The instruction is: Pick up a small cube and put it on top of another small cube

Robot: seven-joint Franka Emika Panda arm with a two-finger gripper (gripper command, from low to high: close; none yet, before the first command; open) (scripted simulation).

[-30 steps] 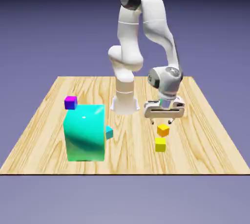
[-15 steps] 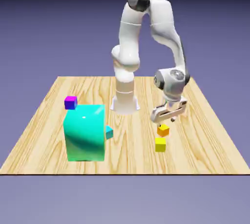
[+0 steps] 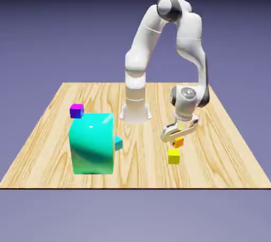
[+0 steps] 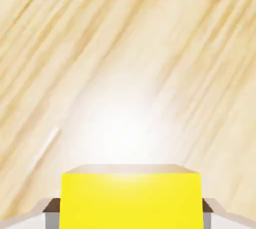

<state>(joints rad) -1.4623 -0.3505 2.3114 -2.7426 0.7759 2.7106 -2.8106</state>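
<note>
Orange cube (image 3: 179,142) in pincer (image 4: 131,214), on wood tbl (image 3: 143,164), blue-violet bkgd (image 3: 47,35).

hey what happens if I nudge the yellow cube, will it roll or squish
The yellow cube would probably slide rather than roll, given its flat faces. Its crisp edges suggest it's stiff, so squishing seems unlikely. Being tiny, it's likely light.
</note>
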